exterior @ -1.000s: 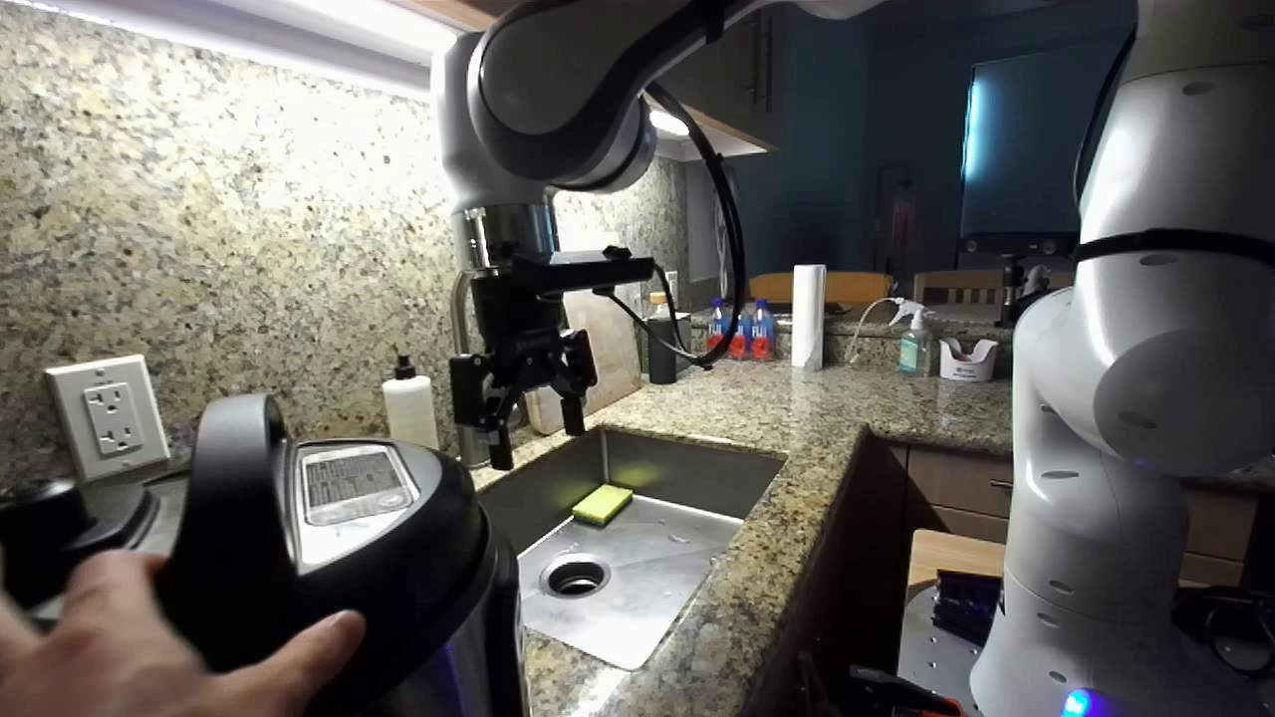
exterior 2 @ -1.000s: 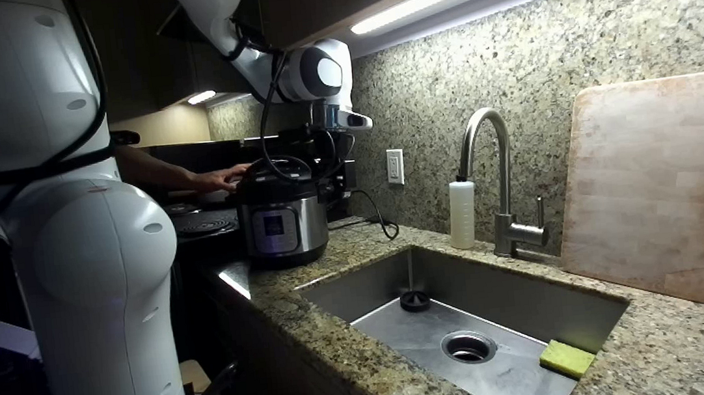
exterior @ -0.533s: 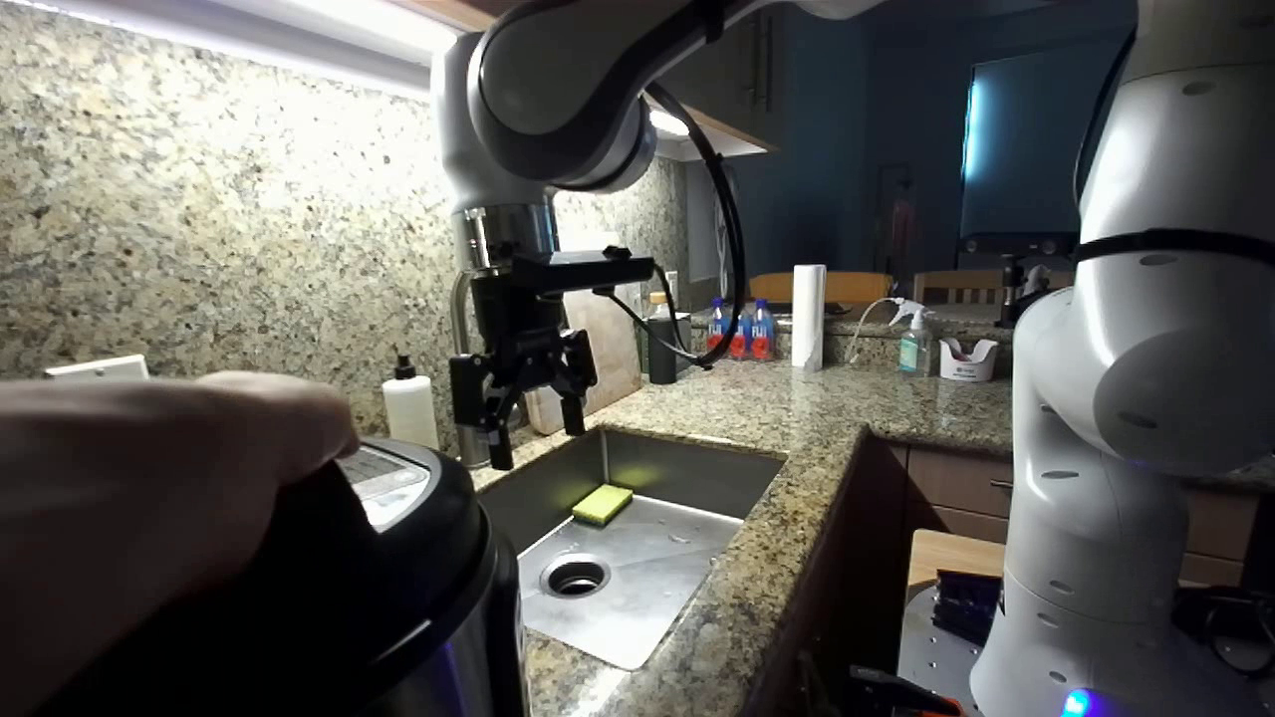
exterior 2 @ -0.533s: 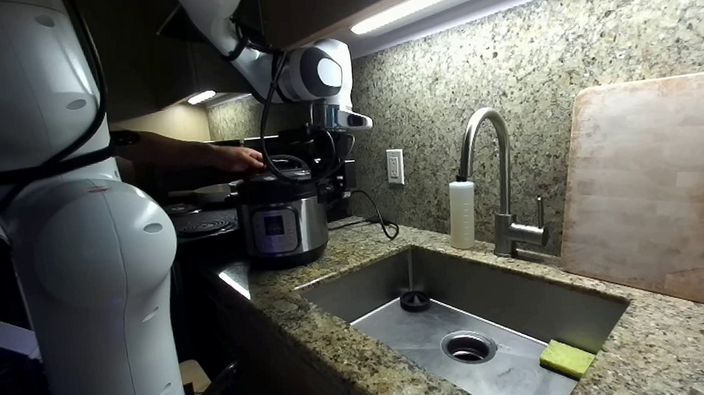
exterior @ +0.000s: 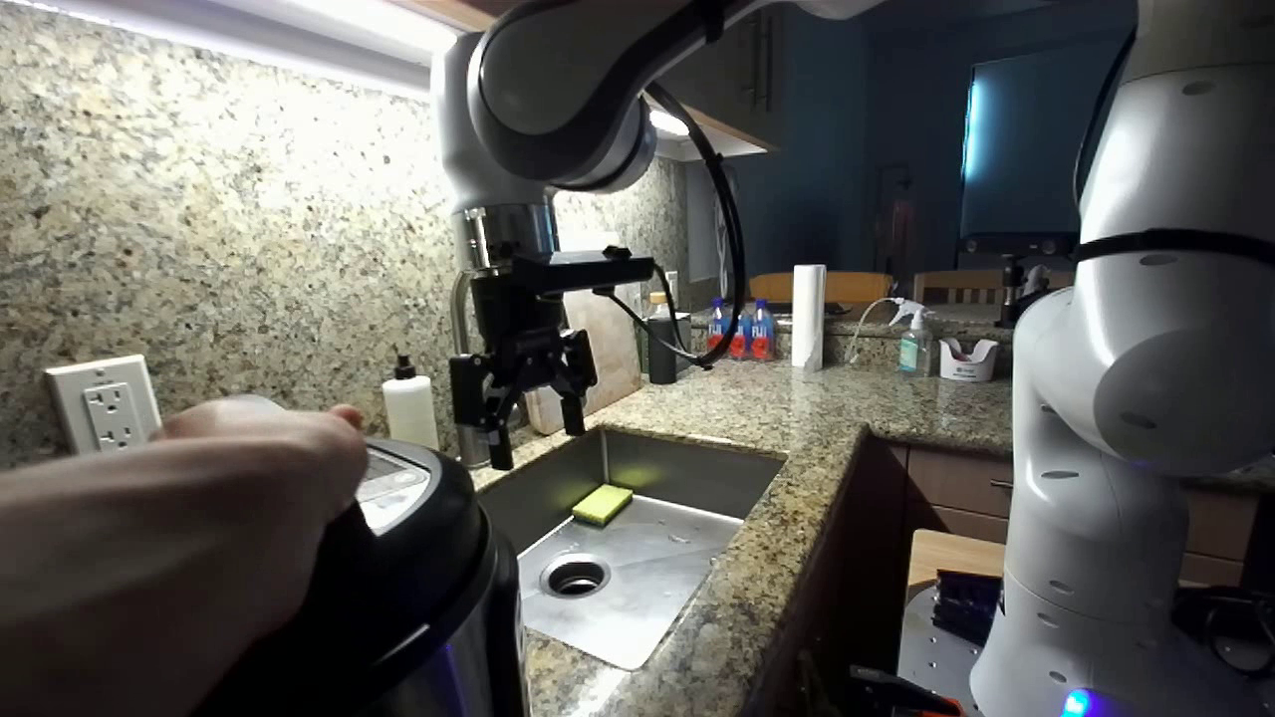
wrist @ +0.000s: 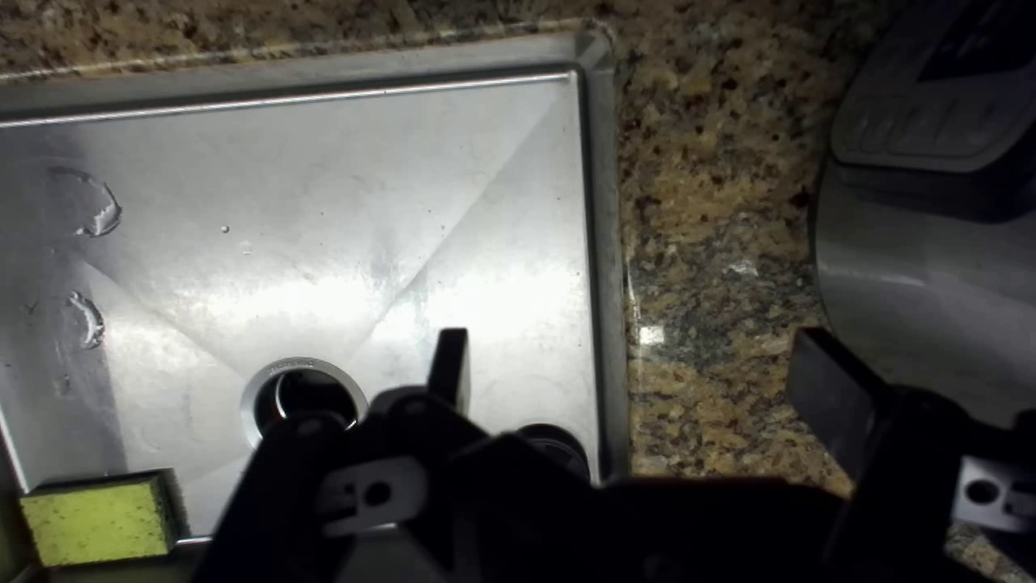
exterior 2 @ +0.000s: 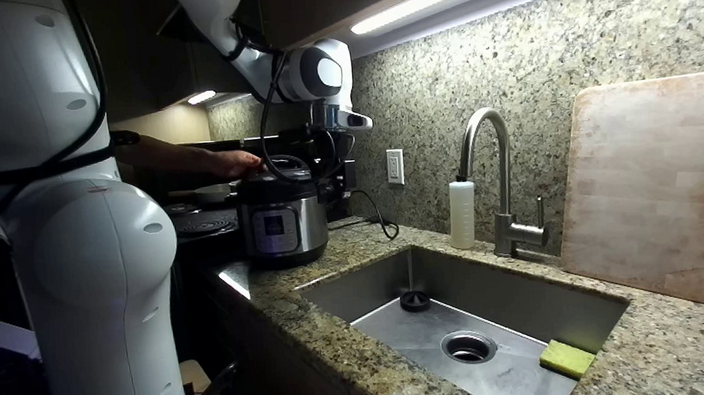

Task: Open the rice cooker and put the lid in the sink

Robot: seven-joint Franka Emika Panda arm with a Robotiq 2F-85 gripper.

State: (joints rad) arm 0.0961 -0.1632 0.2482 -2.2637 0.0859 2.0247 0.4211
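The rice cooker (exterior 2: 312, 224) stands on the granite counter beside the sink; its steel body also shows in the wrist view (wrist: 906, 291). The black domed lid (exterior 2: 276, 191) sits on the cooker in both exterior views (exterior: 443, 528). A person's hand (exterior: 189, 538) covers the lid's handle in that exterior view. The lid is out of the wrist view. The steel sink (exterior 2: 399, 333) holds no lid. My gripper (exterior: 538, 443) is open and empty, pointing down, apart from the cooker. In the wrist view my gripper (wrist: 635, 340) hangs over the sink's edge, between basin and cooker.
A yellow sponge (exterior 2: 566, 358) and a black stopper (exterior 2: 414, 301) lie in the sink. A steel faucet (exterior 2: 502, 162), a white soap bottle (exterior 2: 462, 215) and a cutting board (exterior 2: 672, 190) stand behind it. A cord (exterior 2: 387, 220) lies beside the cooker.
The person's hand has moved from the near side of the lid up onto its handle, then shifted slightly. The lid stays on the cooker. My arm and gripper have not moved.
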